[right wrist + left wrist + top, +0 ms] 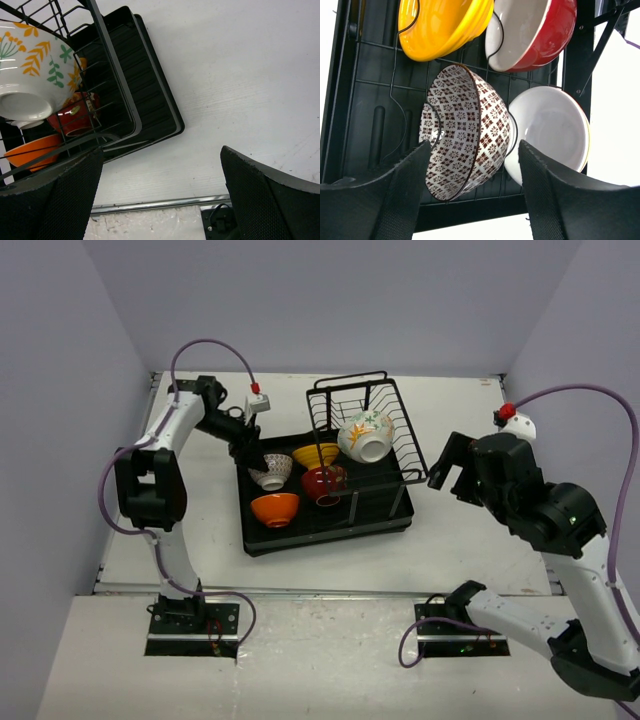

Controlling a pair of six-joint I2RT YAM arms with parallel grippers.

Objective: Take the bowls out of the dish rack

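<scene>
The black dish rack (pixel 385 522) holds all five bowls. The orange bowl (pixel 275 508), red bowl (pixel 323 483), yellow bowl (pixel 315 454) and brown-patterned white bowl (pixel 270 471) stand on edge in the tray. The flowered bowl (pixel 366 435) lies in the wire basket. My left gripper (pixel 243 445) is open at the rack's left edge. In the left wrist view its jaws (pixel 474 160) straddle the patterned bowl (pixel 465 132) without touching it. My right gripper (pixel 450 472) is open and empty, just right of the rack, above bare table (pixel 160 155).
The left wrist view shows the yellow bowl (pixel 442 25), the red bowl (pixel 535 32) and the orange bowl's white inside (pixel 550 130). The right wrist view shows the flowered bowl (pixel 35 65) and the rack corner (pixel 150 100). Walls enclose the white table (pixel 480 550).
</scene>
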